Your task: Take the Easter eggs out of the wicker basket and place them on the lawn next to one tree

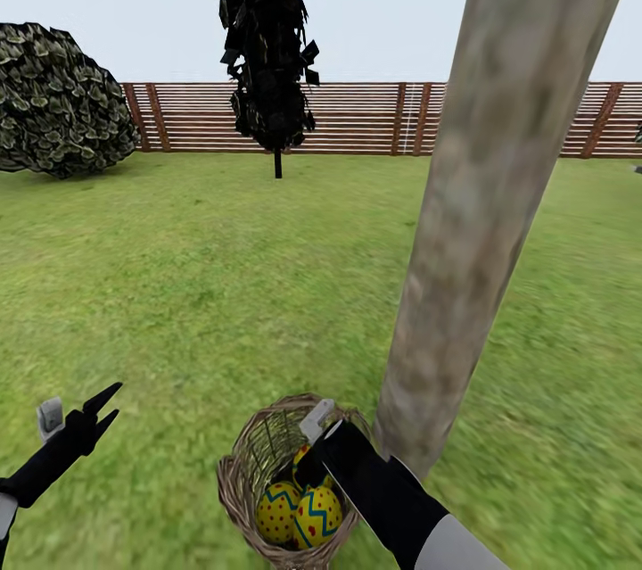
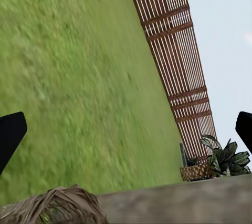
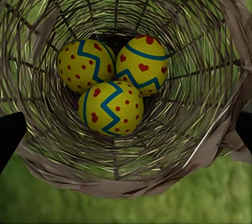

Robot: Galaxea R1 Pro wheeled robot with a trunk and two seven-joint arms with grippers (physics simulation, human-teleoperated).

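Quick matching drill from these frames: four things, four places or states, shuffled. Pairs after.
Things:
1. three Easter eggs
2. left tool
3. right tool
4. tree

Places or states:
A. open, held over bare lawn
B. trunk rising just beside the wicker basket
C. clustered at the basket's bottom
D. at the basket's mouth, looking down into it

Pairs: 1-C, 2-A, 3-D, 4-B
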